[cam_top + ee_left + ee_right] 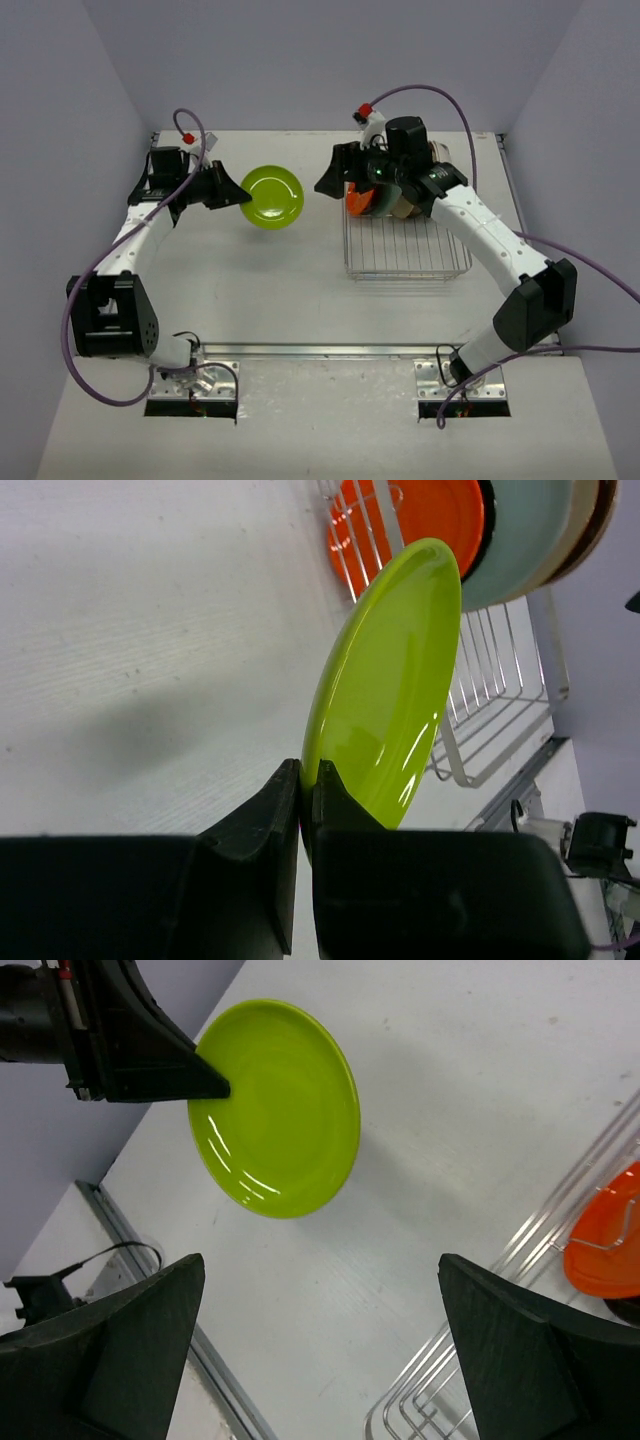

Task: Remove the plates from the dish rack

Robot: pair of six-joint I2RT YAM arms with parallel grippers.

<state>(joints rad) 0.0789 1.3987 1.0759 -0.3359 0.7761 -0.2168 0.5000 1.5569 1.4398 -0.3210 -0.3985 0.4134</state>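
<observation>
The left gripper (305, 802) is pinched shut on the rim of the lime green plate (385, 700). Its two black wedge-shaped fingers (275, 815) press against either face of the edge, with only the plate's thickness between them. The plate is round, smooth and glossy, with bright streaks of reflected light across its shallow bowl. It is held nearly level over the left half of the table (280, 300), well apart from the dish rack (408, 250), and throws a soft shadow on the surface. It is clear of the table.

The table is a matt white board with a faint grain, and pale lilac walls (330, 60) stand on three sides. The rack is a rectangle of thin shiny wire rods with a raised rim, standing on the right half of the table. At its far end more plates stand upright and close together. An orange plate (420, 520) is on the side towards the green one, followed by the thin dark edge of a black plate (490, 520), a pale teal plate (520, 550), a cream plate (582, 525) and a brown-rimmed plate (604, 520).

The right gripper (320, 1260) hovers just beside the rack's far left corner, between the rack and the green plate. Its blunt black fingers are spread wide with nothing between them. Seen from above, the right arm's wrist covers much of the standing plates.
</observation>
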